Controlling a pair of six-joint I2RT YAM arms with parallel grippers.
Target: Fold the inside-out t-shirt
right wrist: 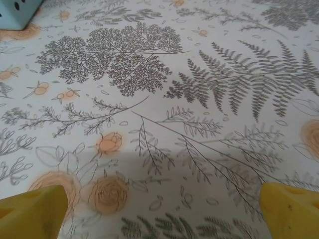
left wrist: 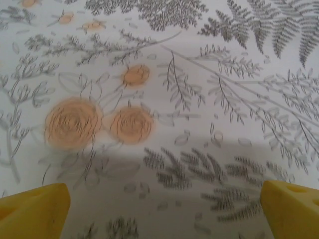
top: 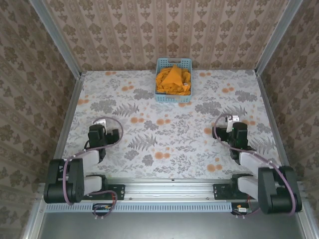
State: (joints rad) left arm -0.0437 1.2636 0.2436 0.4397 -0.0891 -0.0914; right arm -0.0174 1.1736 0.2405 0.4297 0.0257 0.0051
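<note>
The inside-out t-shirt is an orange-yellow bundle bunched up inside the light blue lattice basket at the far middle of the table. My left gripper rests low at the near left, far from the basket. Its yellow fingertips stand wide apart over bare floral cloth, so it is open with nothing in it. At the near right my right gripper is likewise open, yellow fingertips spread over the tablecloth. A corner of the basket shows at the upper left of the right wrist view.
A floral tablecloth covers the table between the arms and the basket. Patterned walls close in the back and both sides. The arm bases sit on a metal rail at the near edge.
</note>
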